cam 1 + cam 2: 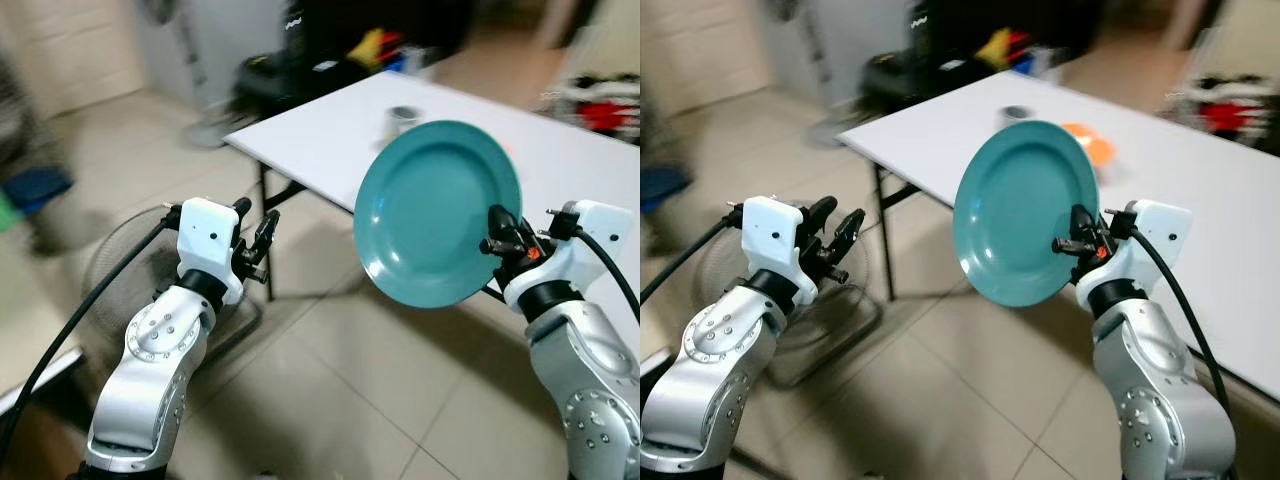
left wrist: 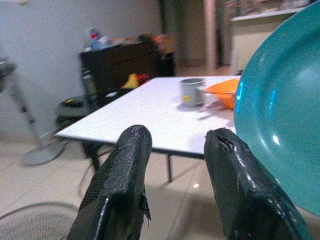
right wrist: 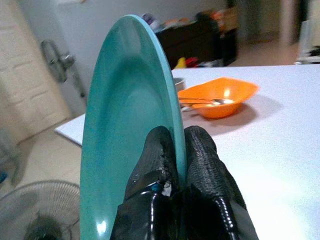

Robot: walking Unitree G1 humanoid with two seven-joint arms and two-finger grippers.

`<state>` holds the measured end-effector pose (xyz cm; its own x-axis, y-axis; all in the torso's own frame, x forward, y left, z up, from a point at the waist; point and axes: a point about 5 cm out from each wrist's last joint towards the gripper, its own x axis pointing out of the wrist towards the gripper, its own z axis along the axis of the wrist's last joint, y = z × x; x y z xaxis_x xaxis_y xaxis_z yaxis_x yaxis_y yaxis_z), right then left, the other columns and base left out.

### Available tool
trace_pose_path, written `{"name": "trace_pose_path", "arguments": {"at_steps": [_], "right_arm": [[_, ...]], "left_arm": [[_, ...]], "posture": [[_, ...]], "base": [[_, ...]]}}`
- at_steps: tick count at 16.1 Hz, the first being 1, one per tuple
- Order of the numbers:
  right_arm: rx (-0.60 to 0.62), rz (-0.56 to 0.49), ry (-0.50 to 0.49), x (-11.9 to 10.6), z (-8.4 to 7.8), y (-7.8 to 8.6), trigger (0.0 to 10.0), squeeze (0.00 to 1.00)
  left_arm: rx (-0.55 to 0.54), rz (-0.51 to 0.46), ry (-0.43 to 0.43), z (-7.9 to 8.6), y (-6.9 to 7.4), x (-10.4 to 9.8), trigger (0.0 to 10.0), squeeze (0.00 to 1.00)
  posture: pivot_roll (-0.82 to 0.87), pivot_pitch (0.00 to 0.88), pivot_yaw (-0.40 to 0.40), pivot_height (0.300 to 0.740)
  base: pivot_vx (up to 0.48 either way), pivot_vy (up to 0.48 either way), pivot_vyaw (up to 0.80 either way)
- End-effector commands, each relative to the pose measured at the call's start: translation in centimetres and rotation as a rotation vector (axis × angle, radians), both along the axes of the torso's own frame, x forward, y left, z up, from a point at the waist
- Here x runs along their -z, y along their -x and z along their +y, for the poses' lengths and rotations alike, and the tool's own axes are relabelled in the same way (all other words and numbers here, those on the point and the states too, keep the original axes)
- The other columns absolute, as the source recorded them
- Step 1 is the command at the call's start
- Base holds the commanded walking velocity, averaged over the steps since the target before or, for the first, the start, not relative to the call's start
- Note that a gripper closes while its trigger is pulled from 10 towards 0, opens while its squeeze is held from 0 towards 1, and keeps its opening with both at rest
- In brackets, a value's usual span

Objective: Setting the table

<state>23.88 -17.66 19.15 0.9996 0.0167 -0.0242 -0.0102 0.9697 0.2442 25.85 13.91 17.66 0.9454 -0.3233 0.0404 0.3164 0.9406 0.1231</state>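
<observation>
Blur softens the far room, so the dark cabinet [image 2: 122,60] and the clutter on it are hard to make out, and the plate [image 1: 437,212] hides part of the table behind it. On the left, a wire fan [image 1: 130,262] lies on the pale tiled floor [image 1: 370,390], half covered by the left arm. The left gripper [image 1: 258,243] hangs released over the floor, its two rough black fingers [image 2: 122,175] apart and grasping nothing. The table [image 1: 320,140] is white, smooth and flat on thin dark legs; on it stand a small grey cup [image 2: 192,92] and, just beside it, a shallow orange bowl [image 3: 218,95] with a spoon lying in it. The plate is round, teal and glossy, held up on edge before the table's near side. The right gripper [image 3: 175,150] is clenched on its rim, one finger on each face.
</observation>
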Motion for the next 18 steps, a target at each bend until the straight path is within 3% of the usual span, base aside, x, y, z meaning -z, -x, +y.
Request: {"name": "trace_pose_path", "arguments": {"at_steps": [1, 4, 6, 11, 16, 18], "right_arm": [[-0.026, -0.033, -0.011, -0.7, 0.7, 0.1, 10.0, 0.0], [-0.018, -0.026, -0.018, -0.6, 0.6, 0.0, 10.0, 0.0], [0.016, 0.016, -0.03, 0.1, 0.3, 0.0, 10.0, 0.0], [-0.072, 0.045, -0.024, 0.4, 1.3, -0.3, 10.0, 0.0], [-0.089, 0.09, -0.067, 1.0, 1.5, -1.0, 10.0, 0.0], [-0.077, 0.108, -0.042, 1.3, 1.3, -1.4, 10.0, 0.0]], "left_arm": [[-0.021, 0.002, -0.012, 0.6, -0.2, -0.2, 10.0, 0.0], [-0.026, 0.001, -0.018, 0.7, -0.4, -0.2, 10.0, 0.0], [-0.05, 0.012, -0.021, 0.8, -0.4, -0.1, 10.0, 0.0], [-0.051, 0.032, 0.001, 0.9, -0.2, 0.4, 10.0, 0.0], [-0.04, 0.042, 0.006, 0.9, 0.0, 0.5, 10.0, 0.0], [-0.029, 0.044, 0.004, 0.9, 0.1, 0.5, 10.0, 0.0]], "posture": [[0.07, 0.0, 0.018, 0.74], [0.07, 0.0, 0.02, 0.74], [0.07, 0.0, 0.02, 0.74], [0.07, 0.0, 0.018, 0.74], [0.08, 0.0, 0.011, 0.74], [0.08, 0.0, 0.011, 0.74]], "base": [[0.0, 0.48, -0.8], [0.0, 0.477, -0.8], [0.0, 0.0, 0.0], [0.0, 0.0, 0.0], [0.305, 0.0, 0.0], [0.36, 0.0, 0.0]]}}
